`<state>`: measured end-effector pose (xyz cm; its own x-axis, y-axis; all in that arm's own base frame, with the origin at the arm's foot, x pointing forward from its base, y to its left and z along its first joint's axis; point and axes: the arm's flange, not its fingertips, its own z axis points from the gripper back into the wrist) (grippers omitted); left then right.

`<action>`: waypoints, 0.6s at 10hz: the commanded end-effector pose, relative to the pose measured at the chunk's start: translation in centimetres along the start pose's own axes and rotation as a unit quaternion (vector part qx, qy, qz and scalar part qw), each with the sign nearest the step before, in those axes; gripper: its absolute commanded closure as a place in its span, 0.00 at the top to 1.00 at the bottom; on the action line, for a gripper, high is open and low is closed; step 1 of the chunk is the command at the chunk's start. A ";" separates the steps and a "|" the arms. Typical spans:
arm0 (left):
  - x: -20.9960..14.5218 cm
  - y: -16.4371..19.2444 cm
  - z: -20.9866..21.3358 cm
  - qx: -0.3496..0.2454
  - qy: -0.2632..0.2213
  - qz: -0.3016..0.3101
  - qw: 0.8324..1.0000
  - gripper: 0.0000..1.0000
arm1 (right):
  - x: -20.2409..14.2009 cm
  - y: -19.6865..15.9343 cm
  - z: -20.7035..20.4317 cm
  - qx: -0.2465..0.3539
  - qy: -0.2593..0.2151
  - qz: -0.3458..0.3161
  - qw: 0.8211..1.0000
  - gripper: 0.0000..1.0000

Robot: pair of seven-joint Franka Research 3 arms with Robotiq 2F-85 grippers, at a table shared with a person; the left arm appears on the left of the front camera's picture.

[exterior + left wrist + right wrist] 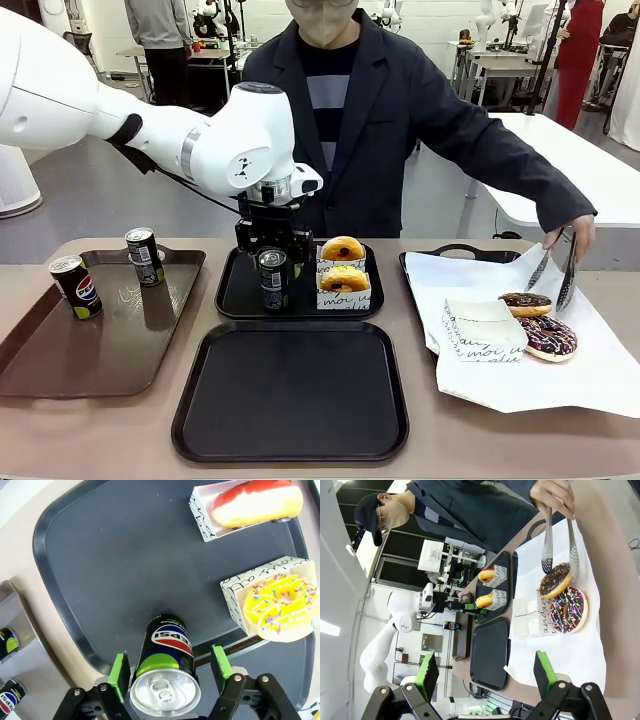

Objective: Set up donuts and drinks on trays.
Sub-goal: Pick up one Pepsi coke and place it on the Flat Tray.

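The left gripper [169, 666] stands over the front-left corner of the far black tray [240, 300], its jaws let go and spread around a Pepsi can [272, 280]. The can stands upright on the tray floor. In the left wrist view the green pad [220, 662] on one side is clearly apart from the can, and the other pad is just beside it with a thin gap. On the same tray, to the right of the can, two donuts sit in white printed sleeves: a red-iced one [255, 500] farther back and a yellow-iced one with sprinkles [280, 607] nearer, close to the front rim. The near black tray [290, 440] lies just in front of the far one. At the table's left, a brown tray [60, 360] carries two more upright cans, a Pepsi can with a green band [77, 287] and a grey-black one [145, 256], well apart from each other. The right gripper [486, 672] hangs unclenched with nothing between its pads. At the right side, the person's hand [580, 235] holds metal tongs [555, 270] with their tips on either side of a chocolate donut [526, 303] on the white paper [600, 380]. Just beside it lie a sprinkled chocolate donut [548, 337] and a folded white sleeve [485, 328]
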<state>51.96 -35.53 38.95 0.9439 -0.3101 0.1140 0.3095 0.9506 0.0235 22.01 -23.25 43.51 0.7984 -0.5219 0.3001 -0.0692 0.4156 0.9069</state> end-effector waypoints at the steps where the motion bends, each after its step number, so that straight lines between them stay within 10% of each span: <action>1: -1.7 0.3 1.7 0.009 -0.018 0.001 1.000 0.90 | 0.3 0.0 -0.2 0.014 -0.009 0.006 1.000 1.00; 6: -7.1 -0.7 9.1 0.012 -0.024 0.029 0.999 1.00 | 0.3 0.0 -0.2 0.014 -0.009 0.006 1.000 1.00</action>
<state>46.44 -35.14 47.09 0.9362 -0.3014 0.1808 0.2986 0.9534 0.0435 22.02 -23.25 43.50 0.7988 -0.5217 0.2995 -0.0687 0.4156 0.9070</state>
